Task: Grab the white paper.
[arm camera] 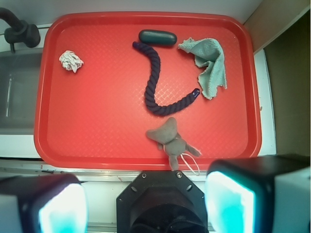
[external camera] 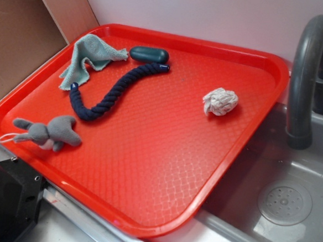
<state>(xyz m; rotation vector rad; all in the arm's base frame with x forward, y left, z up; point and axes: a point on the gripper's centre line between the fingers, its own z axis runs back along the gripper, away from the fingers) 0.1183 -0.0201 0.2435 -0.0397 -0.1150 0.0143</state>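
Parted wide and empty, the robot's fingers [arm camera: 63, 204] hang high over the red tray's [arm camera: 97, 141] near edge. The white paper [arm camera: 71, 60] lies alone near the faucet-side corner, well apart from the blue rope [arm camera: 154, 80]; a centred, straight-down approach should suit.

A: Colours?
B: Red tray [external camera: 246, 57] with diamond texture; off-white paper [external camera: 220, 101], greyish creases.
A: Others?
B: Navy rope [external camera: 112, 94], grey bunny [external camera: 48, 133], pale teal cloth [external camera: 87, 55], dark green capsule [external camera: 149, 54].
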